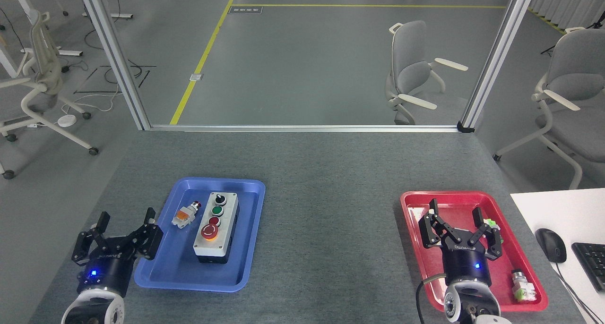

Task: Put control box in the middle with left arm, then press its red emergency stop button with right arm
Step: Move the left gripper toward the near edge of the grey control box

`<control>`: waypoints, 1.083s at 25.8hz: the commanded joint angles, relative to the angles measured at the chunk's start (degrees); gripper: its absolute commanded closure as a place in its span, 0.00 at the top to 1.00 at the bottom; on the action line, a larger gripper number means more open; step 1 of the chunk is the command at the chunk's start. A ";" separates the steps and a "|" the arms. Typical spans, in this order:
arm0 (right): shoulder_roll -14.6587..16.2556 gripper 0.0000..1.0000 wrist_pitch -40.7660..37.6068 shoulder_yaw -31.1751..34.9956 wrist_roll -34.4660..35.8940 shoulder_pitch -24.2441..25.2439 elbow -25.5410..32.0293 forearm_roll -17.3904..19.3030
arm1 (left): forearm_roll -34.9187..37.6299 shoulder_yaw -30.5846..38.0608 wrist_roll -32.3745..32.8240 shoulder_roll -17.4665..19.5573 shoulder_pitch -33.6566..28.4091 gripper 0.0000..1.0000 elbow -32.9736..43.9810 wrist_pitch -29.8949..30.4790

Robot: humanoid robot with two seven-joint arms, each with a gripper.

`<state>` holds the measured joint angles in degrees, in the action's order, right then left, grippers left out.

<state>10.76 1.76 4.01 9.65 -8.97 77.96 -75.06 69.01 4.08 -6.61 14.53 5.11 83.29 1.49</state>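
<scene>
Head view shows the control box (pixel 216 229) lying in the blue tray (pixel 189 279), left gripper (pixel 126 221) beside it and right gripper (pixel 457 212) over the red tray (pixel 536 293), both apparently spread and empty, so the left must first reach and grasp.

grey felt-topped desk (pixel 326 210); blue plastic tray (pixel 246 248) lies left, red plastic tray (pixel 515 248) right, well apart, bare felt between.
</scene>
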 commanded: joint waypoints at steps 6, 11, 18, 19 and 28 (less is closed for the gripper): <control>0.05 0.99 0.00 -0.06 0.01 0.09 0.00 0.00 | -0.11 0.05 -0.16 -0.29 -0.19 0.99 0.21 0.09; 0.13 0.99 0.00 0.03 0.01 0.09 0.00 0.00 | -0.46 0.05 -0.95 -0.38 -1.85 0.99 2.14 0.71; 0.13 0.99 0.00 0.03 0.01 0.00 -0.35 0.00 | -0.02 -1.09 -0.95 -2.93 -8.89 0.99 8.47 1.15; 0.05 0.99 0.00 0.12 0.01 0.00 -0.35 0.00 | 0.42 -1.36 -1.04 -4.07 -9.24 0.99 8.74 1.15; 0.05 0.99 0.00 0.12 0.01 0.00 -0.44 0.00 | 16.68 -6.89 -0.07 -11.19 -10.29 0.99 8.30 -5.88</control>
<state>10.82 1.77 4.12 9.68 -8.95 77.58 -75.06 79.01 -0.83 -7.15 5.77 -4.98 91.62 -1.24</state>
